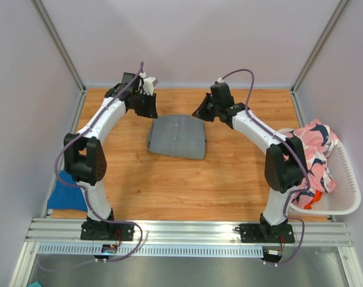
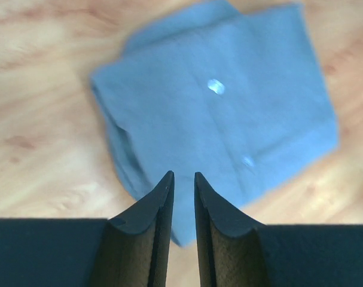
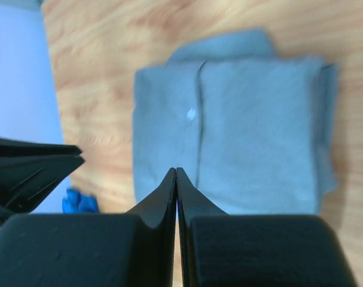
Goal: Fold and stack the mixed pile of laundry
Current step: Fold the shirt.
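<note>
Grey garment (image 1: 177, 137) is lying folded into a tidy rectangle on the wooden tabletop (image 1: 229, 179), just above centre in the top view. The left end effector (image 2: 184, 179) sits at its upper left corner, fingers a little spread with nothing between them. The right end effector (image 3: 176, 173) is at the upper right corner, fingers pressed together and also holding nothing. The pink patterned garment (image 1: 316, 149) is heaped in the white slotted basket (image 1: 348, 179) at the right edge, with a bit of orange cloth (image 1: 308, 201) poking out underneath. The bright blue garment (image 1: 70, 192) is at the lower left, by the tabletop's edge.
</note>
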`<action>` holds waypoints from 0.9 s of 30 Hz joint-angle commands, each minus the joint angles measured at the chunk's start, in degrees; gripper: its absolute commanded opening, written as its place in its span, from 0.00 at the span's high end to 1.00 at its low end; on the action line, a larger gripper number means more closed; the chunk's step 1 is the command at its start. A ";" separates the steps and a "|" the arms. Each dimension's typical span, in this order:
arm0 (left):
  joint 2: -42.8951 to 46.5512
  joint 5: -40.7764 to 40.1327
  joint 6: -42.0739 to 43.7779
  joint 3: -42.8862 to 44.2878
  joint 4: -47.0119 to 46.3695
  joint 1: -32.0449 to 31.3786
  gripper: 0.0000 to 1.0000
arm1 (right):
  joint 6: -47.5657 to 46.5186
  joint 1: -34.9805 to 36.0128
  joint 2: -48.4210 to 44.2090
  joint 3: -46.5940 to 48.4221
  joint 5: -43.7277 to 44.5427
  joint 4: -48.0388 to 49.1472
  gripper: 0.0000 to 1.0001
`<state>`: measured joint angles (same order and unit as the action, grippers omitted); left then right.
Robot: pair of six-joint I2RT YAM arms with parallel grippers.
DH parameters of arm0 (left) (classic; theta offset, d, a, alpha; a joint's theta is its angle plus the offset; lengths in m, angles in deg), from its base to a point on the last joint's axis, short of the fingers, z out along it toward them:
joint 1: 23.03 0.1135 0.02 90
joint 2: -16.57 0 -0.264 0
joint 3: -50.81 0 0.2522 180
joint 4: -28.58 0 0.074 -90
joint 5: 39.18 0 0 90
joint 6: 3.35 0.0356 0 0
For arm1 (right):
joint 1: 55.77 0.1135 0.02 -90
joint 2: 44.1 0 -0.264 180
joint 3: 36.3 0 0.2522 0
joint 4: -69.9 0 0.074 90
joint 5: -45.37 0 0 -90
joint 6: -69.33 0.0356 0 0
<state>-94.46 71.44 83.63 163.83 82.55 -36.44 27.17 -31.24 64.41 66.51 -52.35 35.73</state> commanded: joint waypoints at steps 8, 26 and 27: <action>2.05 1.18 4.59 -18.22 -1.36 -5.05 0.74 | 2.44 4.74 -2.60 -20.93 -4.32 6.33 1.00; 7.14 2.58 6.81 -14.72 3.21 -3.20 0.68 | -7.75 -1.15 -10.07 -18.49 -0.36 -2.44 0.35; 7.05 2.49 6.46 -14.28 3.13 -2.68 0.65 | -7.93 -2.29 -8.51 -17.09 0.16 -3.23 0.23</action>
<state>-90.50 72.75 89.61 145.91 84.49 -40.60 22.99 -31.59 56.47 45.47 -54.80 35.21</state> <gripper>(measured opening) 0.330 0.692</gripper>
